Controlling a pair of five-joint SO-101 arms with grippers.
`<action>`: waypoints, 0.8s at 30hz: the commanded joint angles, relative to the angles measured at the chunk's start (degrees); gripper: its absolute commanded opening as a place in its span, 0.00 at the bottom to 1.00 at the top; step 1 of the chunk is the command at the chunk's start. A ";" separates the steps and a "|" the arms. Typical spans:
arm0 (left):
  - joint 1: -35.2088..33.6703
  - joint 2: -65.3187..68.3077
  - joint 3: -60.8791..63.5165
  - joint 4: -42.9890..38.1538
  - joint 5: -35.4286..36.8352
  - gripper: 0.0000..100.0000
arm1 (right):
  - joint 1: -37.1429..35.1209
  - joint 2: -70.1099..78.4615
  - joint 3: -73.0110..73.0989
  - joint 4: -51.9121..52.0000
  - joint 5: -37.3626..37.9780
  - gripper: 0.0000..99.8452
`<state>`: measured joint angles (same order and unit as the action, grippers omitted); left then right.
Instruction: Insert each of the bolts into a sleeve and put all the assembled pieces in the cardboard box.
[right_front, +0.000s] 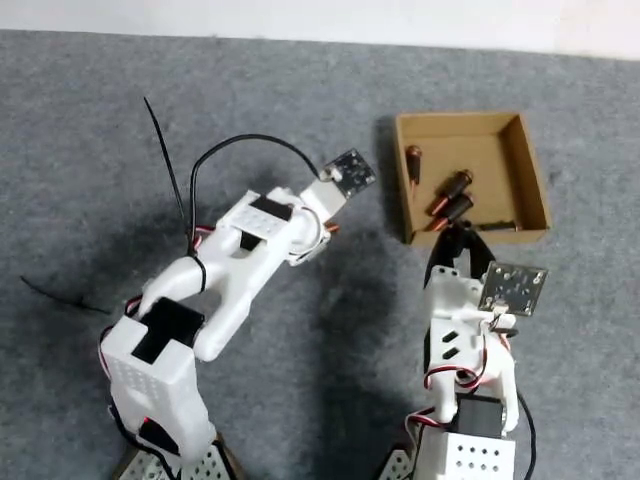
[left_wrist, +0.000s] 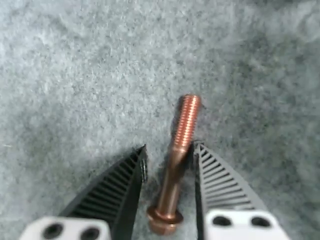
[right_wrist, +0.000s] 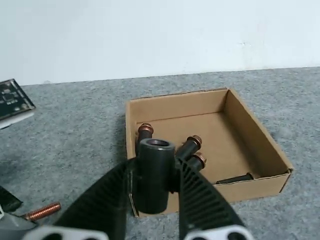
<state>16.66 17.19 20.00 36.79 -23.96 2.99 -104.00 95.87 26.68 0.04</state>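
Taking the loose bolt (left_wrist: 175, 165) first, we see it between the fingers of our left gripper (left_wrist: 169, 150). The fingers stand apart: one touches the shank and the other leaves a gap, so we judge it not yet clamped. It lies on or just above the grey surface (left_wrist: 75, 75), well apart from the cardboard box (right_wrist: 260, 142). Our right gripper (right_wrist: 154, 170) is clamped on a dark sleeve (right_wrist: 151, 190), held upright with its bore facing up, just in front of the box's near wall. Inside the box we count three assembled pieces (right_wrist: 194, 142), copper heads showing out of dark sleeves. A thin black screw lies along the near wall. We judge the task past its middle: three pieces are boxed, and this bolt and the held sleeve are yet to be joined and dropped in.
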 joint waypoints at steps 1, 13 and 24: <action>-1.89 0.13 -2.07 2.20 -2.46 0.15 | -0.48 -1.27 6.02 -0.13 0.44 0.01; -3.03 -0.13 -2.15 10.99 -10.73 0.15 | -0.40 -1.27 6.02 -0.13 0.44 0.01; -3.65 0.48 -4.97 16.00 -10.90 0.15 | -0.40 -1.27 6.02 -0.13 0.53 0.01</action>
<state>14.37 17.27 16.31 50.51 -34.51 2.99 -104.00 95.87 26.68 0.04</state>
